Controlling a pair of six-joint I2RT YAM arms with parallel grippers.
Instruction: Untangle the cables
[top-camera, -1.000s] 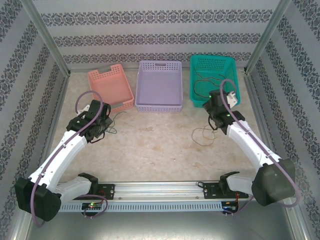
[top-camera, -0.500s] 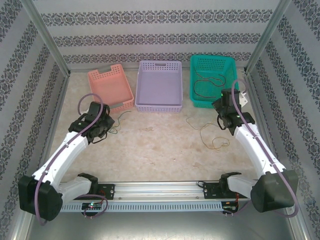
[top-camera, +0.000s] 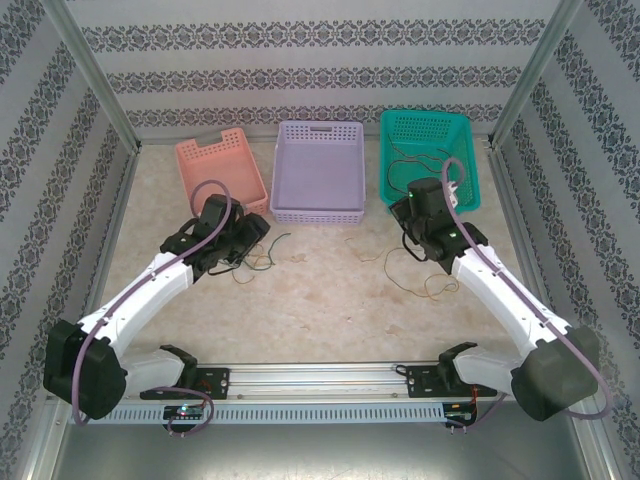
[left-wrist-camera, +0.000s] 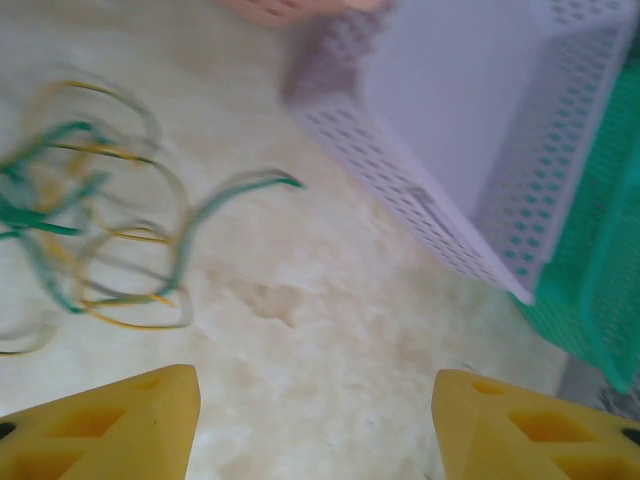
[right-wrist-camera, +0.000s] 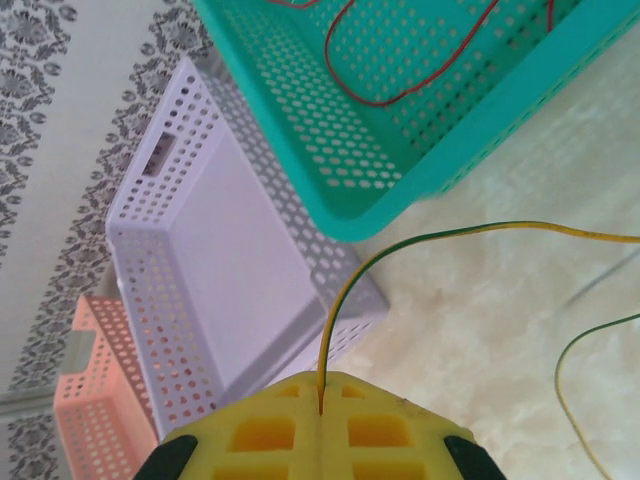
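— Both arms have swung inward in the last half second. The left gripper (top-camera: 250, 230) now sits closer to the lilac basket (top-camera: 318, 213), the right gripper (top-camera: 408, 212) has stayed near the teal basket (top-camera: 425, 114), and the loose wire loops (top-camera: 428, 288) below it have shifted.

— What is each one holding?

— The right fingers are pressed together on a yellow-green wire (right-wrist-camera: 430, 238), which rises from the pinch and arcs off to their right. The left fingers (left-wrist-camera: 100, 420) are spread and grip nothing. A tangle of green and yellow wires (left-wrist-camera: 80, 240) lies ahead and to their left on the table (left-wrist-camera: 330, 330).

— Worst case?

— Pulling the pinched wire could cinch a knot, or drag the whole tangle, since nothing pins it. I cannot tell whether that wire reaches the tangle. It might also slip from so thin a pinch, or snag the teal basket just ahead of the fingers.

— Poses?

— Both forearms reach forward and inward. The left wrist tips toward the table, and the right gripper aims more level, at the baskets.
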